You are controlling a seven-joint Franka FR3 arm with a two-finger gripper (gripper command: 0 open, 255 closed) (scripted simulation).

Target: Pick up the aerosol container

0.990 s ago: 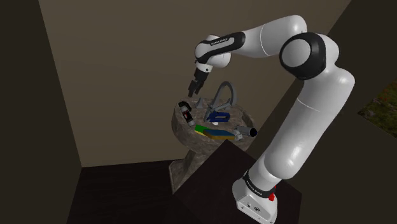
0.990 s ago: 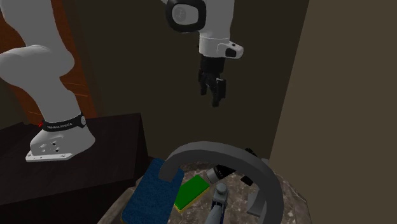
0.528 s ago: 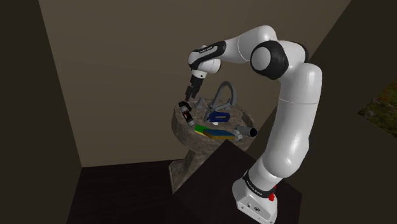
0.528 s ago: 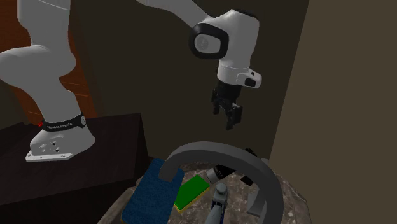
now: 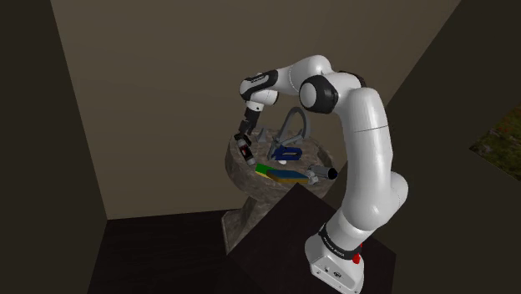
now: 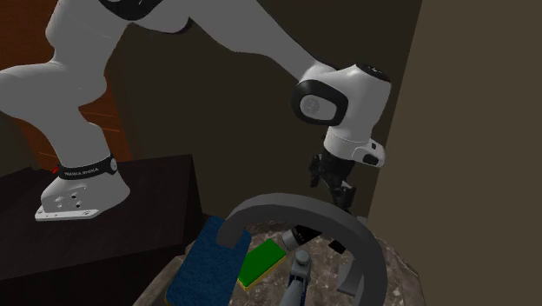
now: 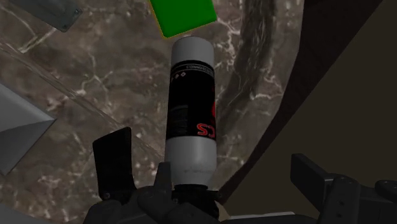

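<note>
The aerosol container (image 7: 191, 118) is a can with a black label, red marking and white ends, lying on its side on the round marble table (image 7: 70, 102). In the shoulder view the can (image 5: 244, 149) rests near the table's left rim. My gripper (image 5: 245, 129) hangs just above it, pointing down, also seen low over the table (image 6: 345, 196). In the wrist view the gripper (image 7: 213, 172) is open, fingers wide apart. The can's near end lies between them, closer to one finger (image 7: 114, 159), and touches neither.
On the table also lie a green flat item (image 7: 184, 16), a blue object (image 5: 286, 154), a grey arched piece (image 6: 304, 213) and a dark cylinder (image 5: 324, 173). Walls stand close behind the table. The table edge drops off right beside the can.
The arm has swung toward the shoulder view's left and lowered, bringing the gripper from higher above the table's left side down to just over the can.
</note>
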